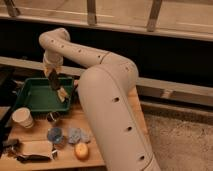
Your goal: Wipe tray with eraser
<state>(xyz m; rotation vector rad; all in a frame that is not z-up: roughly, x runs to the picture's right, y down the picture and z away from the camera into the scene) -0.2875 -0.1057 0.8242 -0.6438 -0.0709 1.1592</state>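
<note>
Wiping looks about to begin rather than well under way. The tool hangs over the right-hand part of the tray, near its far rim, with its jaws closed on the eraser, a small dark block pointing downward. Whether the eraser's lower end already touches the tray floor I cannot tell.

Just beside the eraser, toward the tray's near right corner, lies a pale yellowish object (what it is I cannot make out). It would probably block a stroke along that side. The rest of the green floor looks bare.

The tray itself sits at the far left corner of the table, with its long side along the far edge. My judgement is that the next move calls for pressing the eraser down onto the floor. It should then sweep left across the open stretch with steady contact, staying short of the sloping rim and clear of the yellowish object.

Outside the tray, a paper cup stands near the table's left edge. A small dark cup stands just beside the tray's near rim. A round orange thing lies by the near edge, well apart from the work.
</note>
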